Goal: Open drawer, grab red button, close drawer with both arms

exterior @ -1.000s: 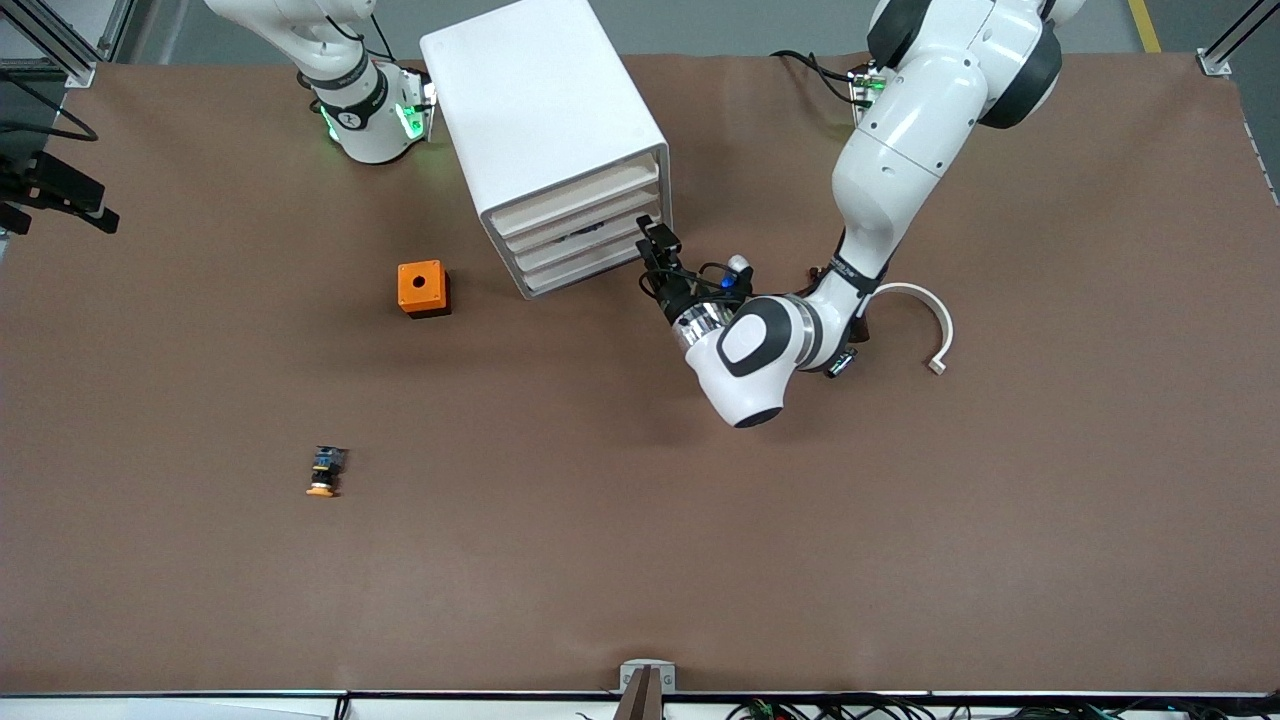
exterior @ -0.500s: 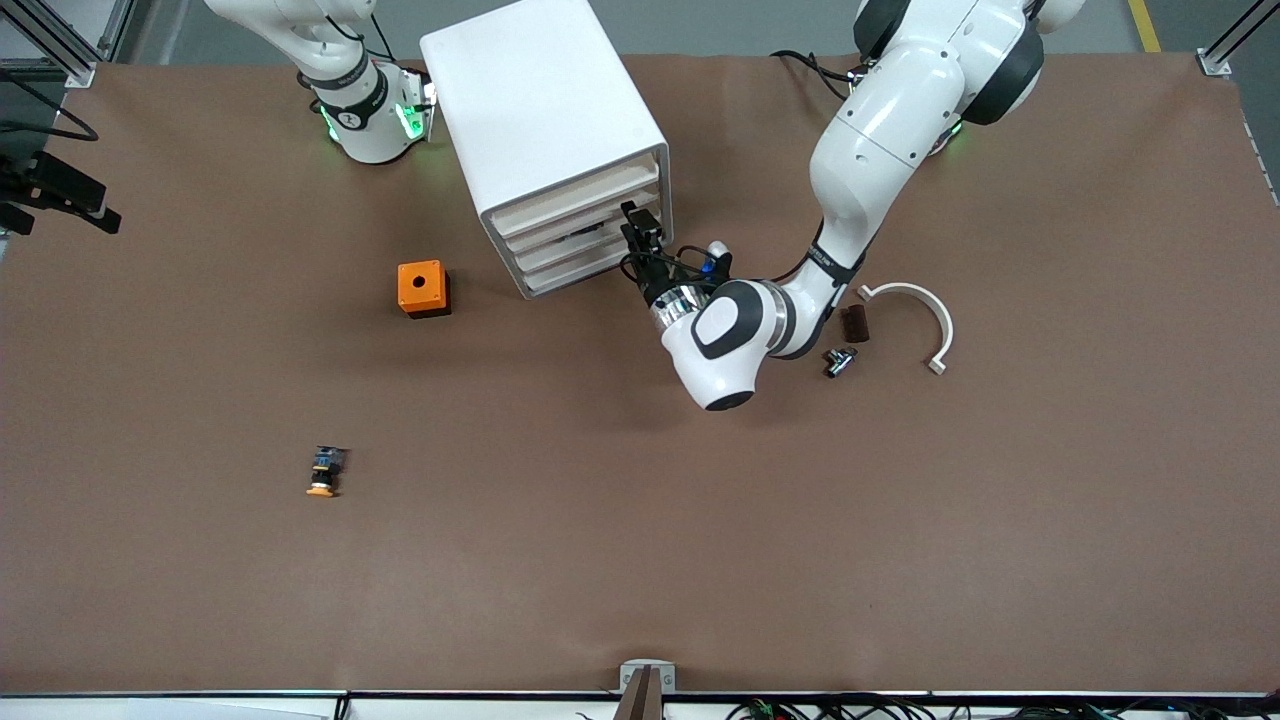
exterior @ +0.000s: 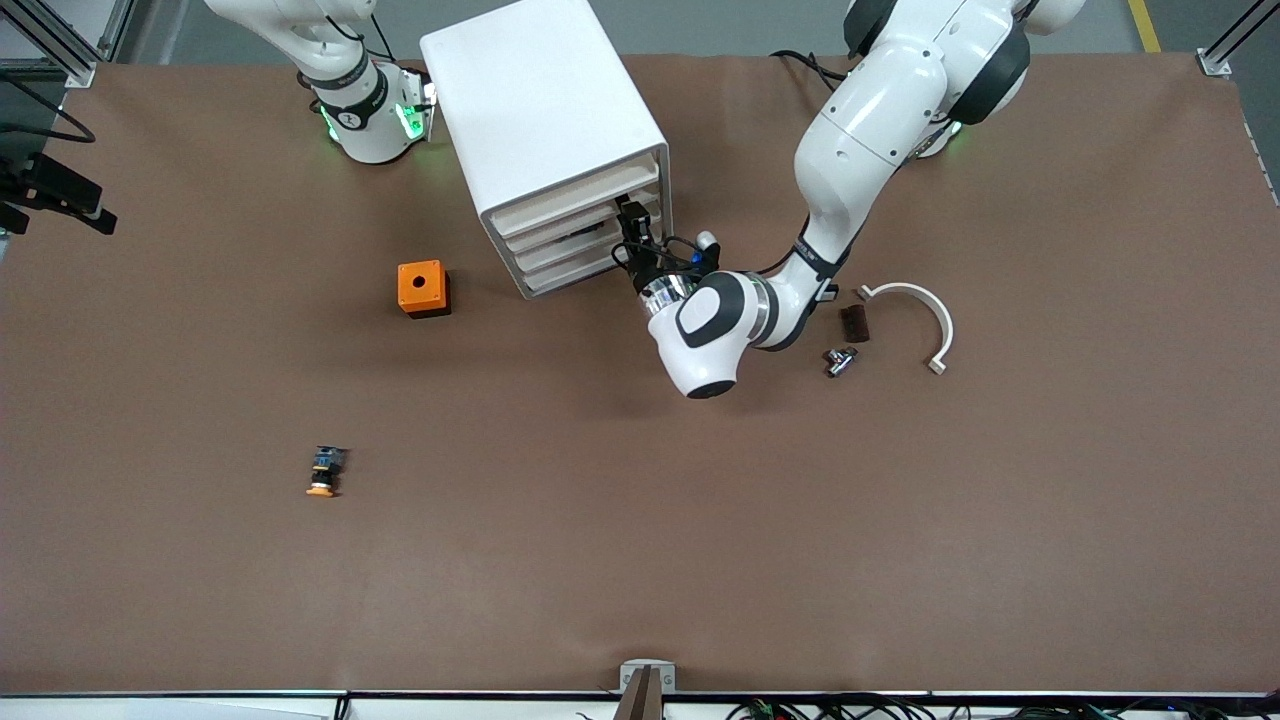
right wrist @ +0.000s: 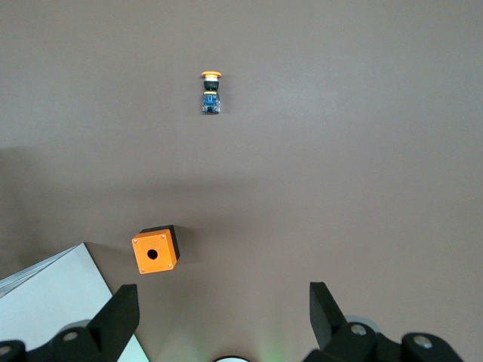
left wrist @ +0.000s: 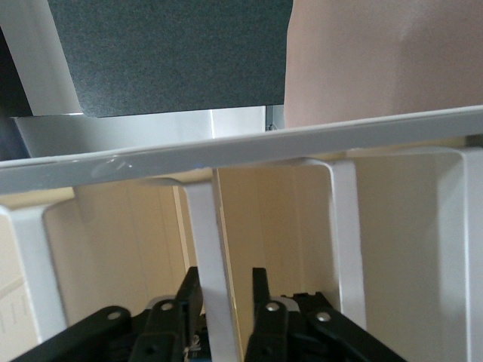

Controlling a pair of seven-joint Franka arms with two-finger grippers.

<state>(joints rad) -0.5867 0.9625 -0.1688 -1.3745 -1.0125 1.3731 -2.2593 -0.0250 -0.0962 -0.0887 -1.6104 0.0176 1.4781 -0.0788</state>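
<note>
The white four-drawer cabinet (exterior: 545, 130) stands near the desk's (exterior: 900, 520) edge where the arm bases are, its drawer fronts turned toward the front camera and the left arm's end; the left gripper (exterior: 632, 222) is at the front of the drawer (exterior: 585, 215) second from the top, at the corner of the cabinet toward the left arm's end; in the left wrist view its jaws (left wrist: 226, 302) stand a little apart with a thin white upright rib of the drawer front (left wrist: 215, 264) between the fingers, whether pressed on it I cannot tell; the drawer looks shut or nearly so; the red-capped button does not show in any view.

The right arm waits by its base; its gripper (right wrist: 219, 317) hangs high over the desk, jaws wide apart and holding nothing.

An orange box with a hole (exterior: 423, 288) sits beside the cabinet toward the right arm's end; an orange-capped button (exterior: 323, 472) lies nearer the front camera than the box; a white curved piece (exterior: 915, 318), a small dark block (exterior: 854, 322) and a small metal part (exterior: 838, 360) lie near the left arm's forearm.
</note>
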